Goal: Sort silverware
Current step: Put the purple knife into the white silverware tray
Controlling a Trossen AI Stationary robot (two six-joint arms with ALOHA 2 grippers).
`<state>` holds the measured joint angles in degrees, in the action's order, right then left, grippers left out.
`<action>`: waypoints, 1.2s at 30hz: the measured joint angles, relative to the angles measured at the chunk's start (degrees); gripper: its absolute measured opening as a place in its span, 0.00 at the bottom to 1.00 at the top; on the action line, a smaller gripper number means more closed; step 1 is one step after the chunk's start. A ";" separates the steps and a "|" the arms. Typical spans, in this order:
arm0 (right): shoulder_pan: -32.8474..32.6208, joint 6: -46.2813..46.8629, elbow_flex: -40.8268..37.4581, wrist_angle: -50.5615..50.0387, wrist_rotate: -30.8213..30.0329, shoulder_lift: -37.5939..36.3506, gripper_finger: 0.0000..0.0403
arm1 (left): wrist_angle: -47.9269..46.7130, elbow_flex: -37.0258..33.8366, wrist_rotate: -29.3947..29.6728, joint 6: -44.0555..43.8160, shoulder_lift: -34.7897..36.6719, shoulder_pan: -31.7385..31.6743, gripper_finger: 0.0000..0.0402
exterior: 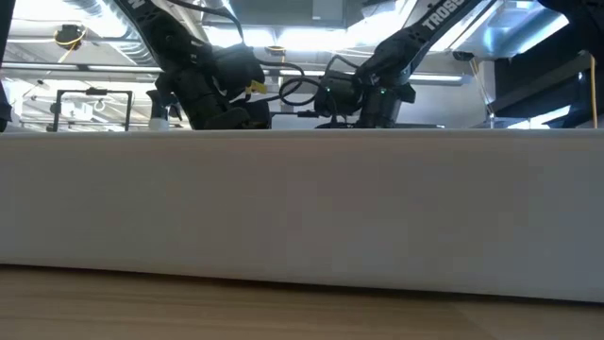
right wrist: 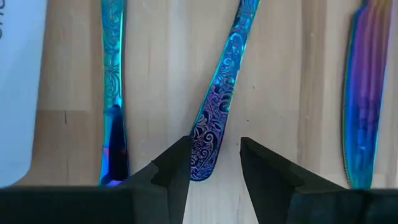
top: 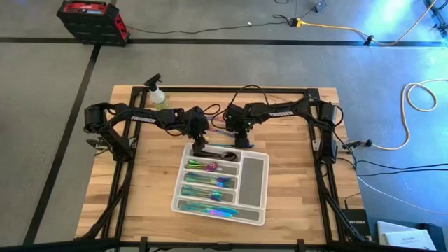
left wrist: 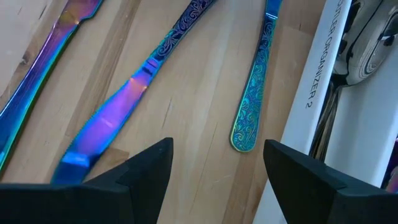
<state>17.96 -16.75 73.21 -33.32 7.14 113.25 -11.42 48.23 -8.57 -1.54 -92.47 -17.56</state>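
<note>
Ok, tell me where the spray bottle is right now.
In the high view the spray bottle stands at the table's far edge, on the left arm's side, behind that arm and well clear of the compartment tray.

Left arm: I reach inward from my left side, elbow bent.
Left tool (left wrist: 211, 171): my fingers stand wide apart, pointing down, gripping nothing.
Right arm: I reach inward to meet it.
Right tool (right wrist: 214, 168): fingers parted, gripping nothing.
</note>
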 joint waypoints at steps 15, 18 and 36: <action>-0.80 6.21 0.00 -1.07 1.87 -0.61 0.31 | 0.07 0.00 0.38 0.04 0.00 -0.02 0.59; -0.79 6.35 0.00 -0.39 2.00 -0.61 0.31 | 0.49 0.00 1.46 0.68 0.00 -0.03 0.59; -0.70 9.11 0.33 2.39 2.26 3.28 0.26 | 1.07 0.00 1.54 1.55 -0.31 -1.31 0.59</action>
<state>17.26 -7.64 73.54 -30.93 9.40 116.53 -10.35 48.23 -7.03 0.01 -92.77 -18.87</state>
